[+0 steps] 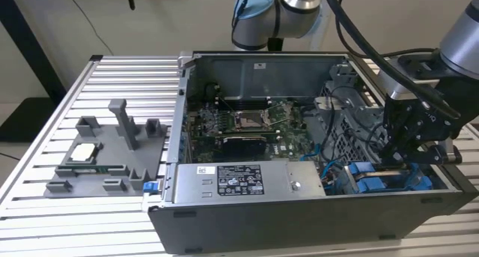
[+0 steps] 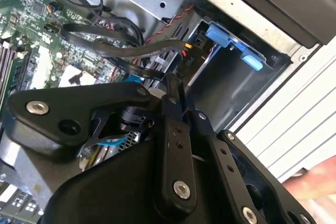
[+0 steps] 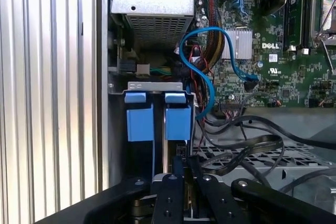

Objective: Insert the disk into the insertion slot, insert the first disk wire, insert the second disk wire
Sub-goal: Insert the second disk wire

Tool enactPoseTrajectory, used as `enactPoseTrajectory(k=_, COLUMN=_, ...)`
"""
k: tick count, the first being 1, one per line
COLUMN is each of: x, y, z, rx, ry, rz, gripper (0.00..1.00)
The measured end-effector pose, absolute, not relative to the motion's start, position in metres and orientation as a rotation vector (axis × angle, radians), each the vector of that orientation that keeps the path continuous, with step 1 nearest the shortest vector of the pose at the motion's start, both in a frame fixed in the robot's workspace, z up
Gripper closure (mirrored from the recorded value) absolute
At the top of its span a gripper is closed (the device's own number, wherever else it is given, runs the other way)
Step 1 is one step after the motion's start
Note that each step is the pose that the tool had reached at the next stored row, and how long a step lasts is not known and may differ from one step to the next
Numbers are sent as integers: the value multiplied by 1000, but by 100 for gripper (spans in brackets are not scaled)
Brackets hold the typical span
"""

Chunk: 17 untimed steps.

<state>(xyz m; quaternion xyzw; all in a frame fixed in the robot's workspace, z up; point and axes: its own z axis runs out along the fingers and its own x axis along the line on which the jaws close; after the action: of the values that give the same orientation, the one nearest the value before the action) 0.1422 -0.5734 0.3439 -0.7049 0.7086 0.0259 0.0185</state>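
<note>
Black linkage of the gripper (image 3: 181, 165) sits closest in both wrist views, poised over the blue-framed disk (image 3: 178, 121), which stands in the insertion slot (image 3: 155, 85) at the case corner. Whether the gripper is clamped on anything I cannot tell. The likeliest trouble, to my eye, is snagging. Black flat cables (image 3: 247, 150) and a looping blue cable (image 3: 207, 72) lie just beside the gripper, and a sideways move could drag them or pull a plug loose. A tilted descent could also jam against the blue carrier. As for writing, a white label (image 1: 239, 179) sits on the power supply (image 1: 247, 181) and white print on the motherboard (image 3: 273, 35) — I leave both unread.
</note>
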Motion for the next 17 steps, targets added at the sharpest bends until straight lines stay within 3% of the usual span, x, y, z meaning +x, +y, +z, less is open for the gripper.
enactPoseTrajectory(k=13, x=143, y=-573, z=336, rx=-2189, ry=2197, rz=75, gripper=84)
enactPoseTrajectory(k=16, x=144, y=-573, z=335, rx=-2188, ry=2196, rz=76, gripper=82)
enactPoseTrajectory(k=17, x=144, y=-573, z=336, rx=-2188, ry=2196, rz=77, gripper=76)
